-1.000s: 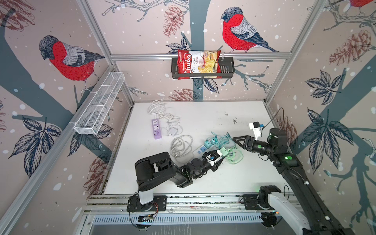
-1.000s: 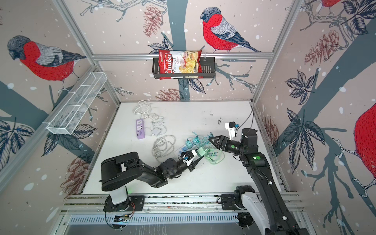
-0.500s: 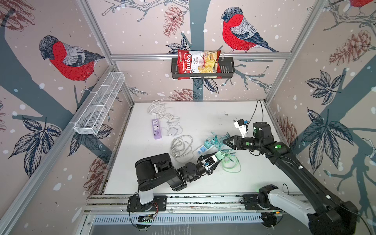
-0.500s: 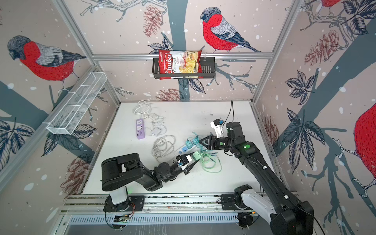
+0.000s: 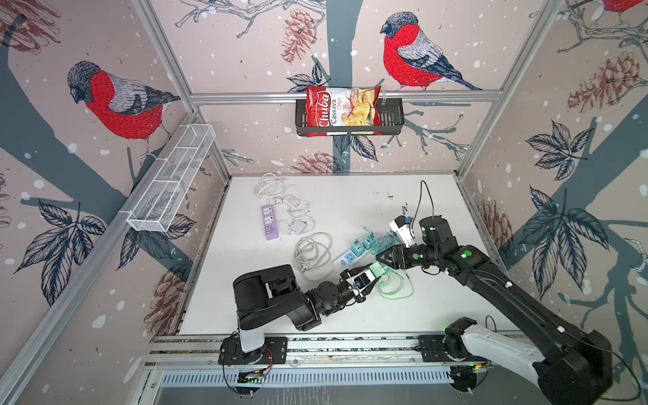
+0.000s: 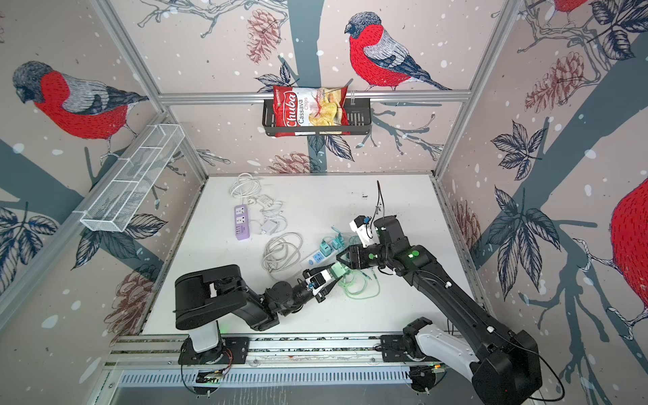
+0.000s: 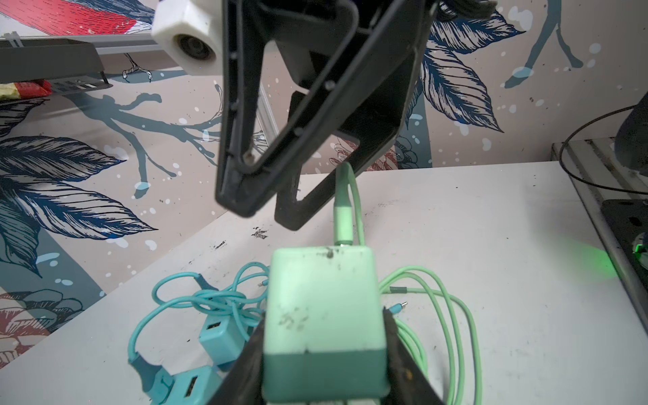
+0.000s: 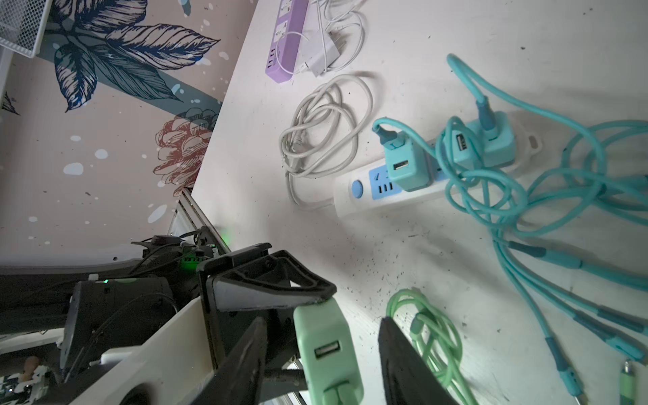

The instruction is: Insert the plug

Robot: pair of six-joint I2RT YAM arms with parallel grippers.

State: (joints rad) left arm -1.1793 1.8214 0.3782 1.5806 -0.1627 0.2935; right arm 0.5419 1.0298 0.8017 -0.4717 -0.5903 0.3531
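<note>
The plug [image 5: 379, 270] [image 6: 338, 270] is a mint green charger block with a green cable [image 5: 396, 288] in its end. My left gripper [image 5: 373, 275] [image 7: 324, 326] is shut on its sides and holds it above the table. My right gripper [image 5: 382, 260] [image 8: 322, 322] is open. Its two fingers are still above and short of the plug [image 8: 326, 350]. The white power strip [image 5: 345, 257] [image 8: 385, 191], with blue sockets, lies just beyond on the table. Two teal chargers [image 8: 406, 164] sit in it.
Teal cables [image 8: 526, 196] tangle around the strip's far end. A coiled white cable [image 5: 312, 256] lies left of the strip. A purple power strip [image 5: 270, 222] with a white charger lies further back. A basket with a chips bag [image 5: 342, 110] hangs on the back wall.
My right gripper has moved left and closer to the plug, and its jaws have narrowed. The left gripper has kept hold of the plug and shifted slightly.
</note>
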